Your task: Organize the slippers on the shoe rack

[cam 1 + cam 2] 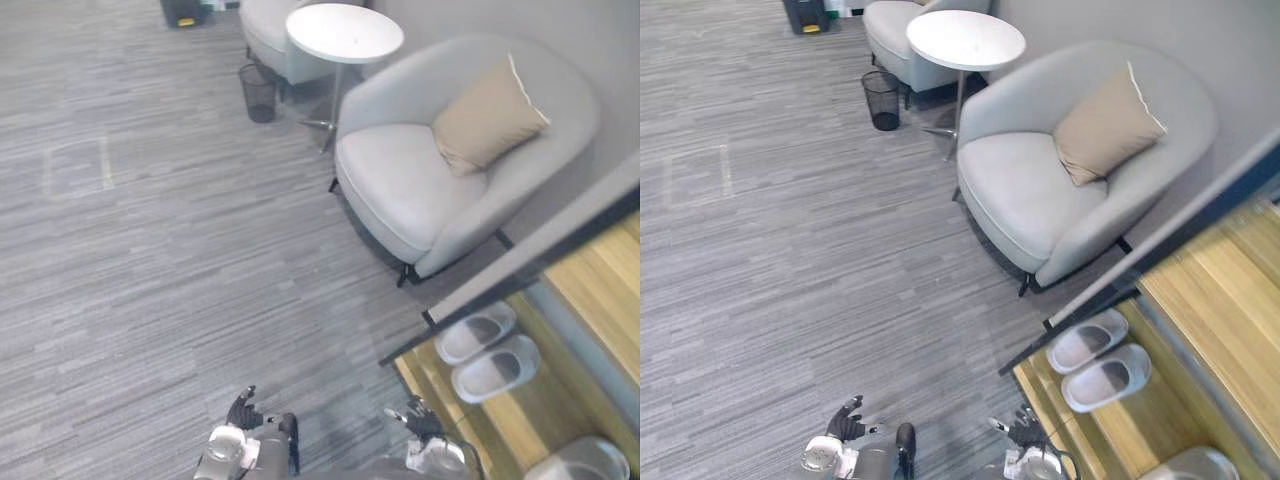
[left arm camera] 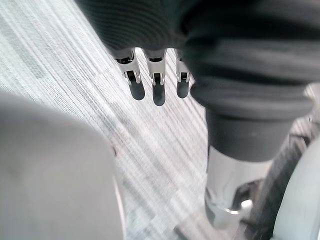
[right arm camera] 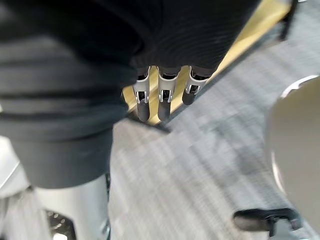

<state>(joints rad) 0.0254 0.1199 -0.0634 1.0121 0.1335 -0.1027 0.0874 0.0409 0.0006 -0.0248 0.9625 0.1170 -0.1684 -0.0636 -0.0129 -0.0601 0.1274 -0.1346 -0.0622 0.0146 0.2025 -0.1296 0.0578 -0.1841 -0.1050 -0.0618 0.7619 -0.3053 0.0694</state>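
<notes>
Grey carpet floor (image 1: 150,260), with the shoe rack (image 1: 600,290) along the right edge: wooden shelves in a dark frame. On the lower shelf, a pair of grey slippers (image 1: 495,368), side by side and touching or nearly so, lined up neatly near the rack's far end. At the rack's near end, a pale grey rounded thing (image 1: 585,460), partly cut off; cannot tell whether another slipper. No loose slipper anywhere on the open carpet. Left hand (image 1: 243,410) low over the carpet, well apart from the rack, fingers (image 2: 158,92) straight and relaxed, nothing held. Right hand (image 1: 420,418) just beside the rack's front corner, fingers (image 3: 164,102) likewise straight, empty, wooden shelf edge past their tips. Beyond the rack, a grey armchair (image 1: 400,180) with a beige cushion (image 1: 485,115), a round white side table (image 1: 345,32) and a black mesh wastebasket (image 1: 259,92); none of it in the way. Judgement: largely done as regards the visible pair, already shelved and paired. Left to do, perhaps: checking the half-seen item at the near end, squaring it up if it proves a slipper, and looking for strays outside the present field. Neither hand committed to a grasp at this moment.
</notes>
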